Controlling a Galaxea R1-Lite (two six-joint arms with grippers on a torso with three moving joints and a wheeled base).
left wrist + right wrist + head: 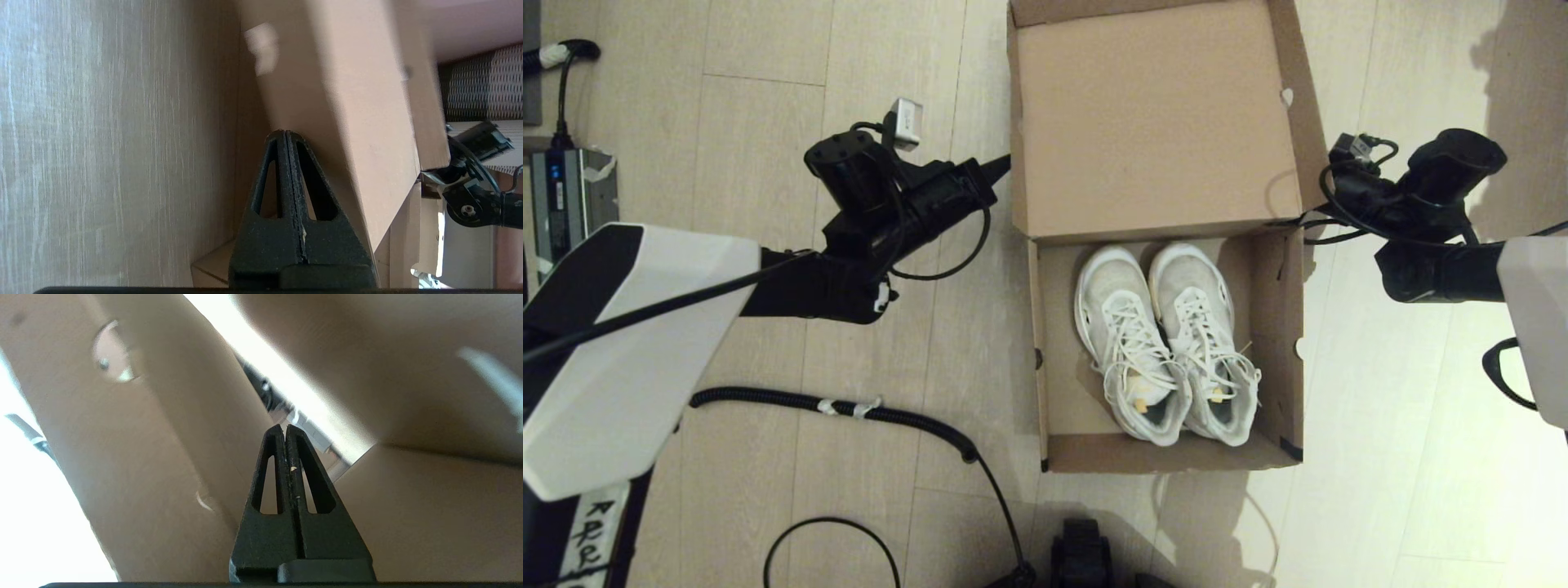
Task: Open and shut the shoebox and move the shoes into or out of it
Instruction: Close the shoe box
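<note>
The brown cardboard shoebox (pixel 1267 343) stands on the floor with its hinged lid (pixel 1152 122) swung up and back. Both white mesh shoes (pixel 1123 343) (pixel 1205 347) lie side by side inside, toes toward the lid. My left gripper (pixel 1003 167) is shut, its tips at the lid's left edge; the left wrist view shows these fingertips (pixel 284 132) against the lid's outer face (pixel 351 106), near a cut-out hole (pixel 263 47). My right gripper (pixel 284 426) is shut and empty beside the lid's right side flap (pixel 122 428); in the head view its tips are hidden.
A black corrugated cable (pixel 890 415) runs over the pale wooden floor (pixel 768 98) left of the box. A grey device (pixel 564 196) sits at the far left. A dark part (pixel 1082 551) of the robot sits below the box's near end.
</note>
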